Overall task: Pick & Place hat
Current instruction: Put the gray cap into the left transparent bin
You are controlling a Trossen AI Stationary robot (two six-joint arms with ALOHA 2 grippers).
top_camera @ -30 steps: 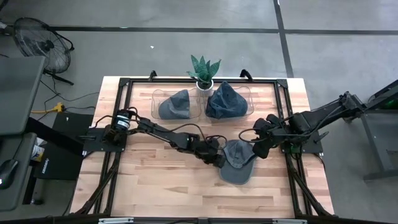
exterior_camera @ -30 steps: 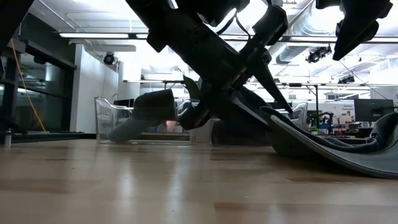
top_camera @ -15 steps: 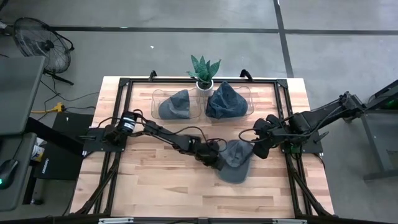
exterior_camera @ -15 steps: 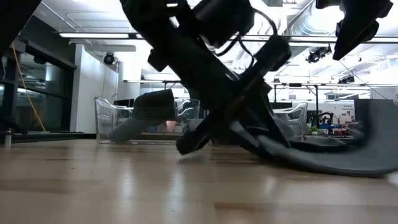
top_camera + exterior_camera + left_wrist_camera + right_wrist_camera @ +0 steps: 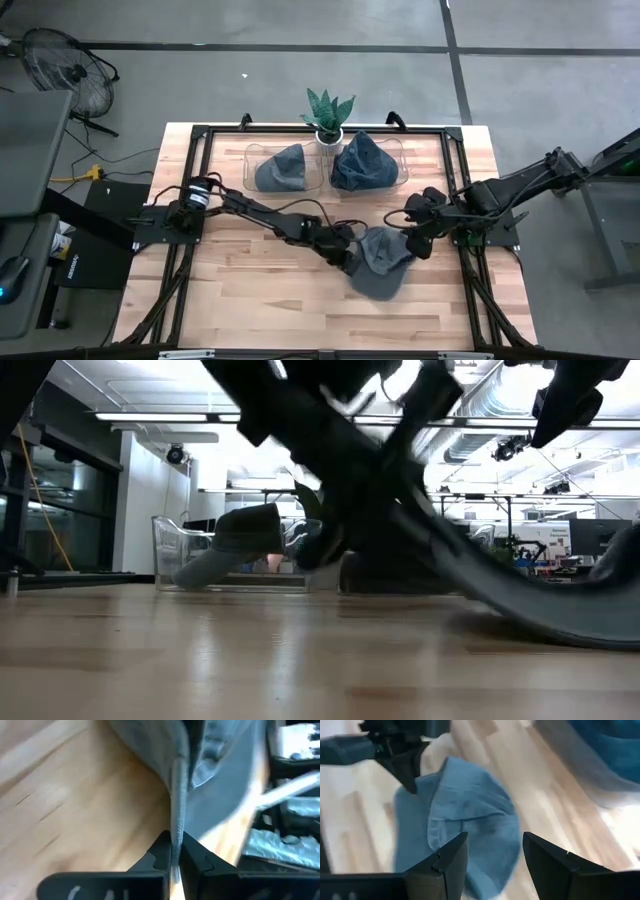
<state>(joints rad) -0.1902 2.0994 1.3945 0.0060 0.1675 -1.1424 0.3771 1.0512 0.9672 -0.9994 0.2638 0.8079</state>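
Note:
A grey-blue cap [image 5: 382, 264] lies right of the table's middle, also shown in the low view [image 5: 545, 610] and the right wrist view [image 5: 470, 812]. My left gripper [image 5: 347, 256] is at the cap's left edge and is shut on it [image 5: 175, 854]. My right gripper [image 5: 413, 238] hovers just right of the cap, open, with both fingers apart above it [image 5: 495, 840] and touching nothing. The cap slants, with its right part on the wood. My left gripper pinches the cap's thin left rim [image 5: 176, 832] between its two fingers, which the left wrist view shows edge-on. The fingers come in low from the table's left. The held rim is raised, and the cap slopes down from it to the table [image 5: 590, 635].
Two clear bins stand at the far side, the left one [image 5: 255, 158] with a grey cap [image 5: 285, 168] and the right one [image 5: 402, 152] with a dark blue cap [image 5: 362, 162]. A potted plant [image 5: 328, 112] stands behind them. Bare wood lies toward the near edge.
My left gripper, now shut on the cap's rim, dipped toward the table half a second ago and has come up again. The rim went down nearly flat and is now raised, while the cap's right part stayed on the wood.

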